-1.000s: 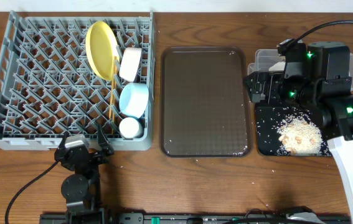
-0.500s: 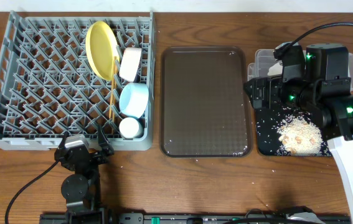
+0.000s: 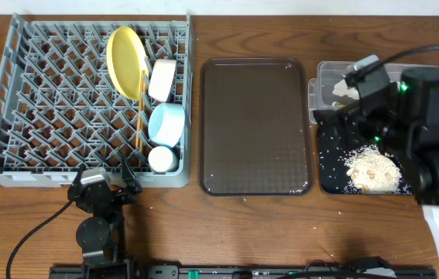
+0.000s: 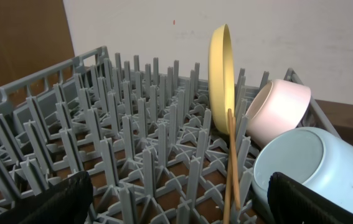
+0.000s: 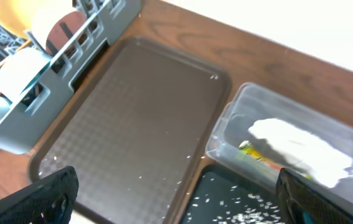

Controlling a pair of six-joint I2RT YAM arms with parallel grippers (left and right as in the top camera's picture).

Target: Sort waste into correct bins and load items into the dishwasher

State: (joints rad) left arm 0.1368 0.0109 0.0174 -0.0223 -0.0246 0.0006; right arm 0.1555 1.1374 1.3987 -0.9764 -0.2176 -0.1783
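Waste: napkin [image 5: 301, 146] and wrapper [image 5: 254, 151] are binned in the clear tub [image 3: 327, 74] at two o'clock, rice scraps [image 3: 370, 167] on the black tray [image 3: 329, 182] at four, separated by kind; left gripper [image 4: 182, 208] and right gripper [image 5: 185, 199] are held wide, empty.

The right arm [image 3: 416, 116] has swung away to the right, its gripper still over the left end of the black tray [image 3: 329, 182] and the near edge of the clear tub [image 3: 326, 74]. Seen from above, the tub's left part is now uncovered, with the crumpled white napkin [image 3: 344, 90] lying in it.

Grey rack [image 3: 49, 101], yellow plate [image 3: 125, 53], blue bowl [image 3: 166, 122]
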